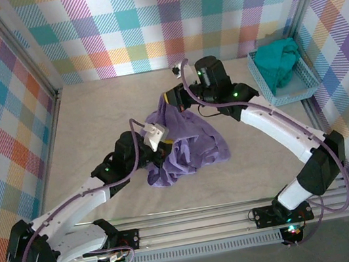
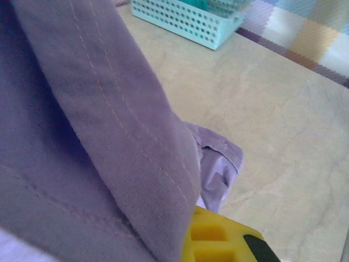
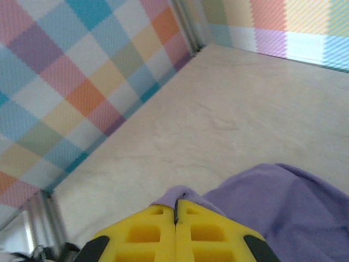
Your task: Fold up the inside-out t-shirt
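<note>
The inside-out t-shirt (image 1: pixel 193 142) is lavender-purple and hangs bunched over the middle of the table, its lower part resting on the surface. My right gripper (image 1: pixel 167 103) holds its top edge; in the right wrist view my right gripper (image 3: pixel 175 206) is shut with a small fold of the t-shirt (image 3: pixel 283 202) pinched at the tips. My left gripper (image 1: pixel 165 143) is pushed into the cloth lower down on the left. In the left wrist view a stitched hem of the t-shirt (image 2: pixel 103 136) drapes over the jaws, leaving one yellow finger (image 2: pixel 215 237) showing.
A light blue basket (image 1: pixel 307 87) stands at the back right with a teal-green garment (image 1: pixel 280 61) in it; the basket (image 2: pixel 185 19) also sits at the top of the left wrist view. Plaid walls enclose the table on three sides.
</note>
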Available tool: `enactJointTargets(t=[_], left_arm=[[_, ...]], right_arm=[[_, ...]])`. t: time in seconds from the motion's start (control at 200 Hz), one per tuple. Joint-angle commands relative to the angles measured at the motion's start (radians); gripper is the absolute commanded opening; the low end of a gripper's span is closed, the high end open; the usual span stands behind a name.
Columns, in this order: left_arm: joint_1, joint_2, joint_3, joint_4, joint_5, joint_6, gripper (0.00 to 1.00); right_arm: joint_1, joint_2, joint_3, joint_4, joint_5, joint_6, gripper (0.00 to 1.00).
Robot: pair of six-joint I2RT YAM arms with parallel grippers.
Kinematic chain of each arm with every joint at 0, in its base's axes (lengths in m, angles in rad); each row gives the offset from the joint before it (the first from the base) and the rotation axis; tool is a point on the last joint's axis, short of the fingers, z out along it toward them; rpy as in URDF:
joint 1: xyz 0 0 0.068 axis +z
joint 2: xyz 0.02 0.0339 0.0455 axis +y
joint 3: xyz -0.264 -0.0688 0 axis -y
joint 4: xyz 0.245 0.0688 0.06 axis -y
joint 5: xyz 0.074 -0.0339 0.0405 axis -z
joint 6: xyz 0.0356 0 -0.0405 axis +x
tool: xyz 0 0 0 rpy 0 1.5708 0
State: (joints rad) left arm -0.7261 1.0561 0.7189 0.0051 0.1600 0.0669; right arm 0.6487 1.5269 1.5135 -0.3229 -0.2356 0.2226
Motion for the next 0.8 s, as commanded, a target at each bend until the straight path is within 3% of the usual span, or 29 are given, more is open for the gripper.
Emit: enactJointTargets(t=[0.0, 0.105, 0.255, 0.36, 0.46, 0.795], left_arm=[[0.008, -0.123, 0.031, -0.069, -0.15, -0.171, 0.0], [0.056, -0.222, 0.08, -0.186, -0.244, -0.332, 0.0], [0.141, -0.267, 0.201, -0.379, -0.264, -0.411, 0.0], [0.179, -0.262, 0.261, -0.443, -0.284, -0.419, 0.0], [0.213, -0.251, 0.286, -0.451, -0.283, -0.419, 0.0], [0.243, -0.213, 0.309, -0.44, -0.249, -0.434, 0.0]], right_arm=[[0.005, 0.04, 0.064, -0.083, 0.141, -0.074, 0.07], [0.005, 0.083, 0.108, -0.144, 0.136, -0.099, 0.32], [-0.02, 0.004, -0.009, -0.159, 0.318, -0.164, 0.49], [-0.101, -0.039, -0.152, -0.132, 0.317, -0.124, 0.53], [-0.151, 0.02, -0.215, -0.131, 0.306, -0.113, 0.55], [-0.165, 0.396, -0.04, -0.186, 0.32, -0.147, 0.58]])
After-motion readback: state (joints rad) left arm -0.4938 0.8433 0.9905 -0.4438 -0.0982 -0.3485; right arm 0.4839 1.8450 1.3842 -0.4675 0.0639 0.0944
